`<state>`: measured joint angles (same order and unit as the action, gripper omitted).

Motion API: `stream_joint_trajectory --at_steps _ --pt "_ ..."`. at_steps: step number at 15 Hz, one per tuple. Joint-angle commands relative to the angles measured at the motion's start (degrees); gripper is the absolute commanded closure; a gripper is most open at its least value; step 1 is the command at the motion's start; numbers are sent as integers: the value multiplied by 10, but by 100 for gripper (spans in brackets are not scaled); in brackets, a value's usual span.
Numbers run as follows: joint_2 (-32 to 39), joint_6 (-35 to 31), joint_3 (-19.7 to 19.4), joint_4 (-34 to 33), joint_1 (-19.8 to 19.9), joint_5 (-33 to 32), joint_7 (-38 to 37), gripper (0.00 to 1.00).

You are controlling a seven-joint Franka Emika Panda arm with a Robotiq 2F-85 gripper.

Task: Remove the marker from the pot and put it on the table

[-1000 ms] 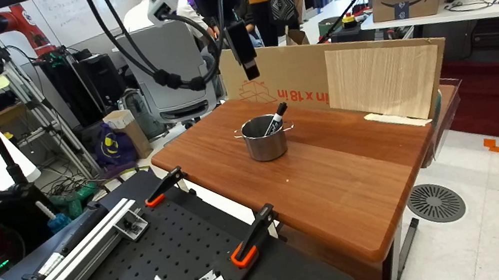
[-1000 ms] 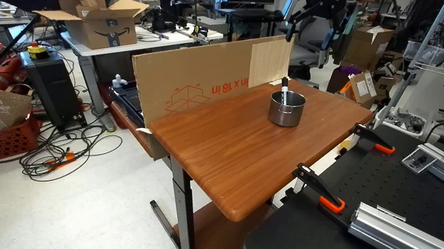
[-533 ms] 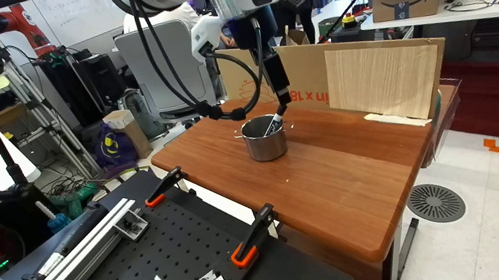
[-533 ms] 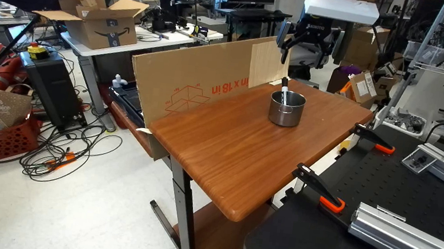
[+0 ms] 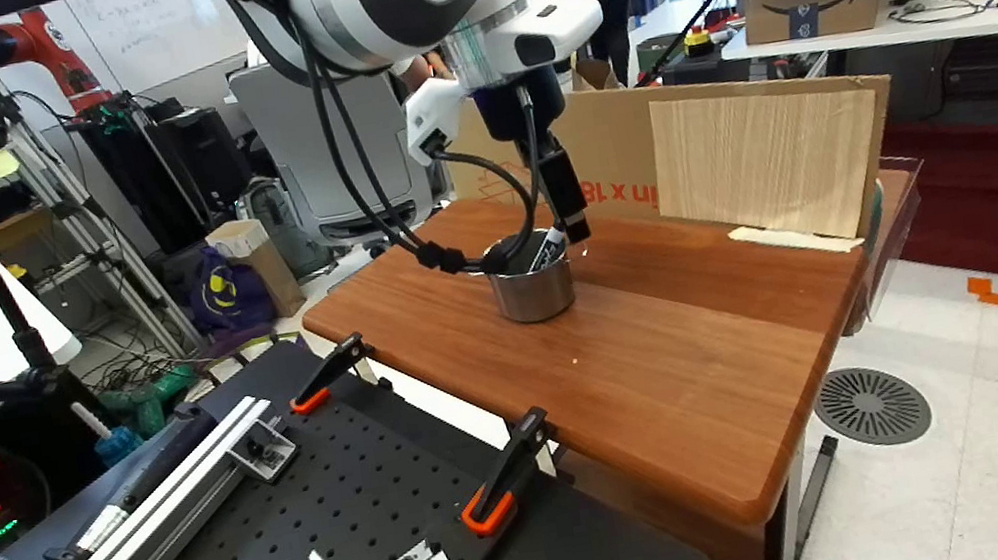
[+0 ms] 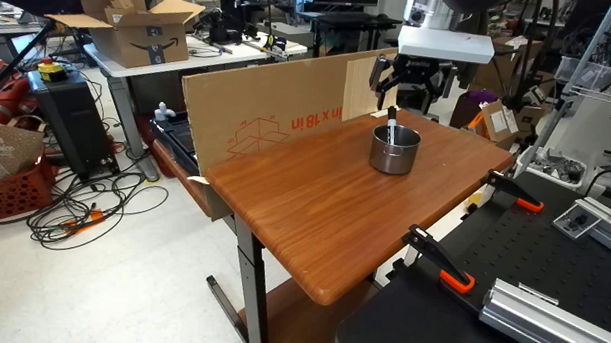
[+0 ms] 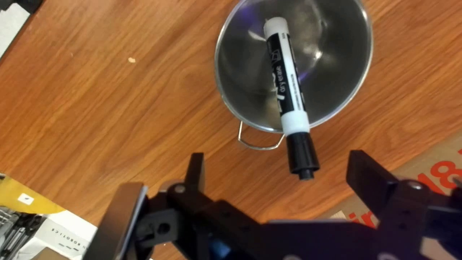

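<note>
The marker (image 7: 288,77), black and white with a black cap, leans in the grey metal pot (image 7: 337,77). Its capped end sticks out over the rim near a wire handle. It also shows in both exterior views (image 5: 547,253) (image 6: 391,122). The pot (image 5: 534,296) (image 6: 391,159) stands upright on the reddish-brown wooden table (image 5: 675,362) (image 6: 309,194). My gripper (image 7: 277,154) is open and empty in the wrist view, its fingers wide apart on either side of the marker's cap without touching it. In an exterior view the gripper (image 6: 403,107) is above and behind the pot.
A cardboard panel (image 5: 607,140) (image 6: 266,110) stands along the table's far edge. Orange-and-black clamps (image 5: 512,476) (image 6: 441,259) sit at the near edge by the black perforated bench (image 5: 368,464). Arm cables (image 5: 444,254) hang low over the pot in an exterior view.
The arm has come down and toward the pot, bringing my open gripper to the marker's cap end. The marker and the pot have not moved.
</note>
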<state>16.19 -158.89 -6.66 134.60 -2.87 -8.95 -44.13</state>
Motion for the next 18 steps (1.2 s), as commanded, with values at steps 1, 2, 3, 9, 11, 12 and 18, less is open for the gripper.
stream_joint_trajectory --at_steps 1,2,3,9,11,12,18 --pt "17 -18 -26 -9 -34 -12 -21 25" --pt "19 -17 -27 -10 -39 -11 -21 26" --pt "21 -15 -29 -12 -42 -9 -21 34" --pt "20 -13 -35 -17 -48 -6 -20 82" --pt "16 -9 -35 -17 -49 -4 -19 97" --pt "14 -8 -35 -17 -49 -4 -19 100" --pt "-30 14 -27 -9 -45 4 -11 95"
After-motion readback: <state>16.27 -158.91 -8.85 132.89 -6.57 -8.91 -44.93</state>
